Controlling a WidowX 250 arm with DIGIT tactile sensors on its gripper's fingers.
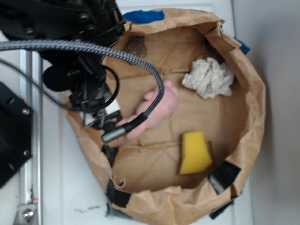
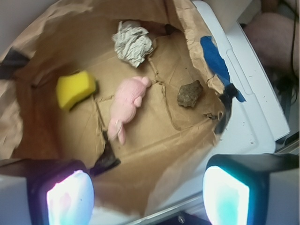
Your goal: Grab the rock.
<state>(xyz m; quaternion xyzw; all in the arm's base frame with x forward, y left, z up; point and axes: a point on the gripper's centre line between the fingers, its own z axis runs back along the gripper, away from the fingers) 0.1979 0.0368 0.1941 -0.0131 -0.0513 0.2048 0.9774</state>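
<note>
Nothing is grabbed yet: the gripper [image 2: 147, 194] hangs wide open and empty, with the rock [image 2: 189, 93] untouched at its one o'clock.

Tabletop [image 1: 70, 187]: white, flat surface, a few dark specks.
Bag [image 2: 42, 56]: brown paper, sides rolled down into a shallow open basin, lying directly on the tabletop; crumpled rim.
Tape, black [image 1: 224, 176]: patches on the bag's rim.
Tape, blue [image 2: 214, 58]: strip over the bag's edge, running onto the tabletop.
Rail [image 1: 29, 154]: metal, beside the tabletop's edge.
</note>
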